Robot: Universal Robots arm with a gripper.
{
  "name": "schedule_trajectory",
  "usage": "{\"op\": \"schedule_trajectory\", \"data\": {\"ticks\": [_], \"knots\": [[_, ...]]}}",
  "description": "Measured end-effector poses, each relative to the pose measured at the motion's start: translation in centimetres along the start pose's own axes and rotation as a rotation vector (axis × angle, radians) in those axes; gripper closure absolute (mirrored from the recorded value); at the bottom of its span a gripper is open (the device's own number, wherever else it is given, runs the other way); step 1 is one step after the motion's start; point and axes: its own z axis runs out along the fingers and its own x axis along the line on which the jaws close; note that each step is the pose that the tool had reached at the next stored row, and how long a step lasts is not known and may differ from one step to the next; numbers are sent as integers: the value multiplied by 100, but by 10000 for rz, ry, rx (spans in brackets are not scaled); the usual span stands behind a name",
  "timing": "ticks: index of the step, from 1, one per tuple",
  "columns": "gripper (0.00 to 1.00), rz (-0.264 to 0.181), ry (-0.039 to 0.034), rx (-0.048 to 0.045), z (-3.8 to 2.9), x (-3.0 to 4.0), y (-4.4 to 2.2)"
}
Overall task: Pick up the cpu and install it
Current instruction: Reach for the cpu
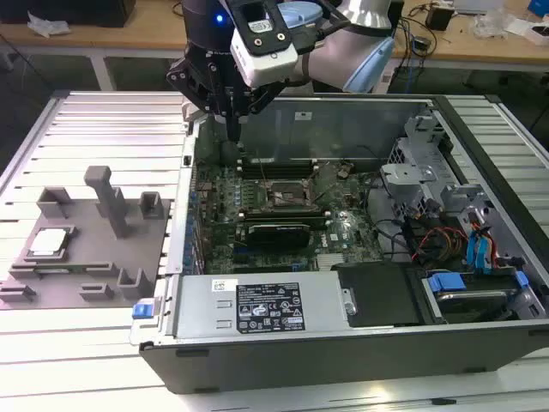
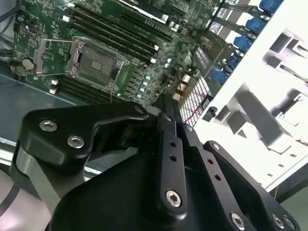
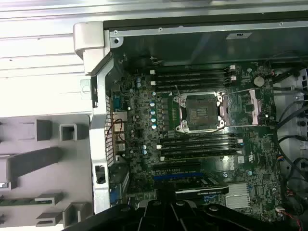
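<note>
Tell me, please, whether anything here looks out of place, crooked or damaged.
Nothing stands out. The socket on the motherboard is open and empty, and the cpu lies flat on the grey holder beside the computer case, at the exterior view's left. The pincer hangs empty above the case.

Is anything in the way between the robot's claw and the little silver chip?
Nothing covers the cpu; its top lies open on the grey holder tray. The gripper hangs above the open computer case. The case's side wall and the tray's tall post stand between them, but a path from above looks free.
</note>
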Motion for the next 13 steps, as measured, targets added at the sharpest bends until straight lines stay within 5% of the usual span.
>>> {"op": "schedule_trajectory", "data": {"ticks": [13], "knots": [[89, 0, -1, 0, -1, 47, -4]]}}
